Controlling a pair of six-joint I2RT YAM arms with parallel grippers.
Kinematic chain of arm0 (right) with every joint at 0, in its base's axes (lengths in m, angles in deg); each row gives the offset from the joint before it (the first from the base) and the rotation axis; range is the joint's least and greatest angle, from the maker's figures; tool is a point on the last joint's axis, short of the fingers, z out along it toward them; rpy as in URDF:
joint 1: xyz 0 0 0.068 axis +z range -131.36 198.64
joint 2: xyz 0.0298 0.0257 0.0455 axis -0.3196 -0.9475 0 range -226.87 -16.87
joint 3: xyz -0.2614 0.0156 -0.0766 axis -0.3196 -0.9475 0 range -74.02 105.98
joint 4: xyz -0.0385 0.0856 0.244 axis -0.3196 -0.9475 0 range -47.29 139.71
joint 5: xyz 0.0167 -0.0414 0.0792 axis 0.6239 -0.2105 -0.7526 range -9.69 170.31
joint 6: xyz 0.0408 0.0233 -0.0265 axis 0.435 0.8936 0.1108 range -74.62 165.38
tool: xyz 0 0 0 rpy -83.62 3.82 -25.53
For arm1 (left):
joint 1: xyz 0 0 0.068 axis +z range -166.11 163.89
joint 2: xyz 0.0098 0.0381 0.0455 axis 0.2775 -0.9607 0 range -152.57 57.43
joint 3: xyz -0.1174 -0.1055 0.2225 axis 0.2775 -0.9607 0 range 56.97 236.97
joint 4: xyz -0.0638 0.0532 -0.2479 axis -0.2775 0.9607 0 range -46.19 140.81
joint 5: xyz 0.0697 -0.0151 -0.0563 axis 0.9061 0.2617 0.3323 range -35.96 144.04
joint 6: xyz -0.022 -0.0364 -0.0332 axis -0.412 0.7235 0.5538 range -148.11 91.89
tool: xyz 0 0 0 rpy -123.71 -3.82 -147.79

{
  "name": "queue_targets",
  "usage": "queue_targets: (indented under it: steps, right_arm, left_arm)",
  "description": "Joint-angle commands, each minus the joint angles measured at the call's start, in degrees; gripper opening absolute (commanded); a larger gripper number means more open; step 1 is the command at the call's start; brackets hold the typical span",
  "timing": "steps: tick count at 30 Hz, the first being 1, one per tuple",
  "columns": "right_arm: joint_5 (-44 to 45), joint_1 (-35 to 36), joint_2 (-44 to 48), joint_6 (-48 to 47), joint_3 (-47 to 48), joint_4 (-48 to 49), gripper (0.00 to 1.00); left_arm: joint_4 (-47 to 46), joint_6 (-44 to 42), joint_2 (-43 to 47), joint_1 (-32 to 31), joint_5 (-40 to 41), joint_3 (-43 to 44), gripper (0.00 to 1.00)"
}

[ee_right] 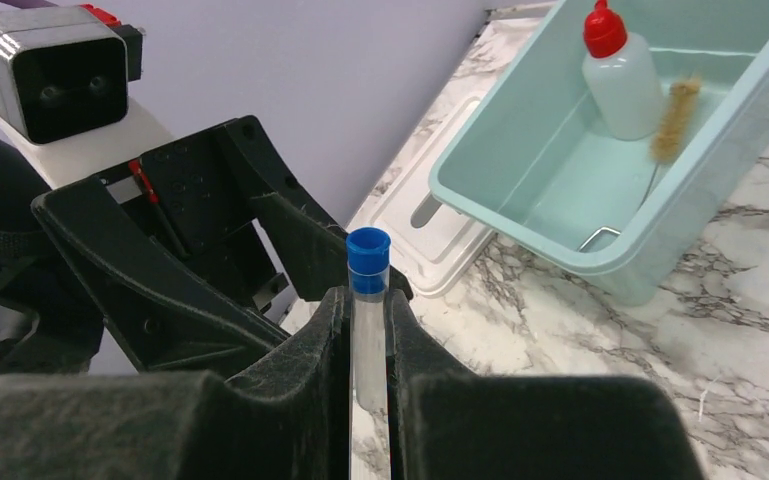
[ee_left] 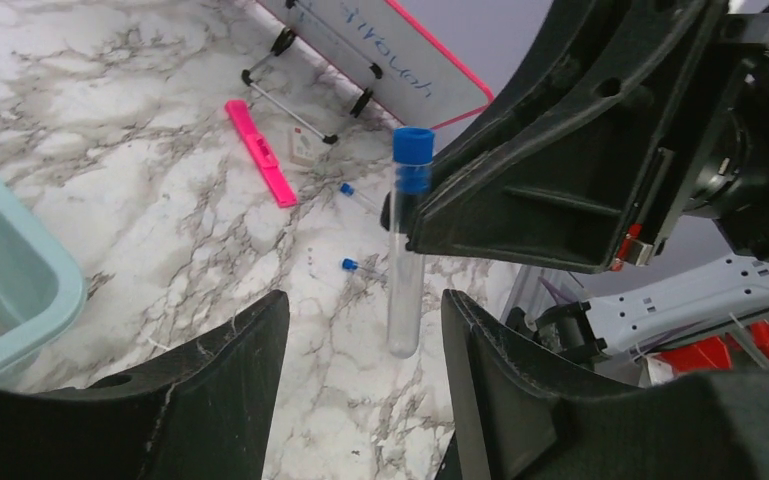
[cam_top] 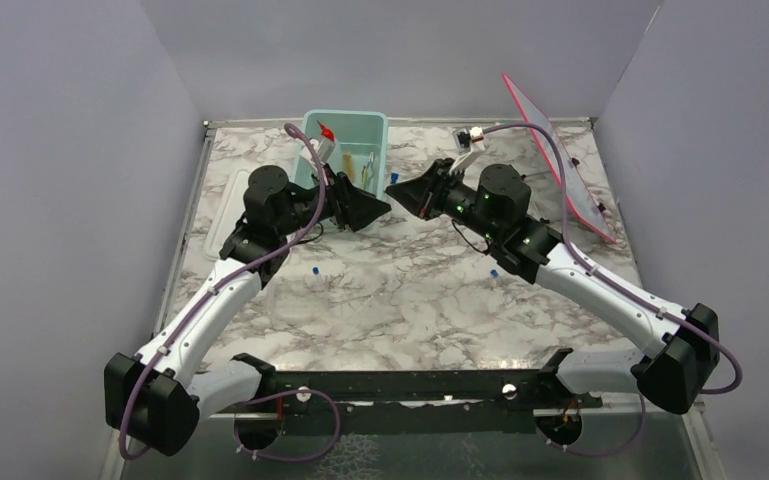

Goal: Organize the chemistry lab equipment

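Observation:
My right gripper [ee_right: 368, 335] is shut on a clear test tube with a blue cap [ee_right: 368, 290] and holds it upright above the table. In the left wrist view the same tube [ee_left: 404, 260] hangs from the right gripper's fingers [ee_left: 550, 170]. Its round end lies between my open left fingers [ee_left: 210, 390], touching neither. My left gripper [ee_left: 365, 345] is empty. From above, the left gripper [cam_top: 372, 208] and right gripper [cam_top: 400, 192] meet tip to tip. A squeeze bottle with a red nozzle [ee_right: 620, 85] stands in the teal tub [ee_right: 660, 240]. Two tiny blue-capped vials [ee_left: 350, 265] [ee_left: 345, 188] lie on the table.
The tub [cam_top: 378, 122] also holds a bristle brush [ee_right: 675, 115] and a wire piece [ee_right: 600, 238]. Its white lid [ee_right: 430, 240] lies beside it. A pink strip [ee_left: 260, 150] and a pink-edged whiteboard on a stand [ee_left: 380, 50] are at the right rear [cam_top: 560, 165].

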Motion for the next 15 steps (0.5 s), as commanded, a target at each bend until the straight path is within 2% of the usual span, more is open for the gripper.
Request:
queue_targets:
  steps: [1,4,11,15]
  right_arm:
    - [-5.01,-0.04,-0.82,2.41,2.14,1.61,0.1]
    - [-5.65,-0.04,-0.69,2.72,2.51,1.28,0.1]
    - [-7.49,-0.04,0.01,2.91,3.68,-0.7,0.14]
    - [-8.67,-0.04,0.11,1.43,4.7,-3.06,0.27]
  left_arm:
    - [-10.11,2.91,-0.45,-0.82,-6.15,-2.25,0.57]
    - [-10.19,2.31,-1.0,-1.32,-6.86,-2.49,0.49]
    - [-9.41,-2.72,-0.27,-1.35,-7.61,-2.76,0.13]
    - [-6.55,-8.94,-0.4,-1.34,-10.06,-1.19,0.0]
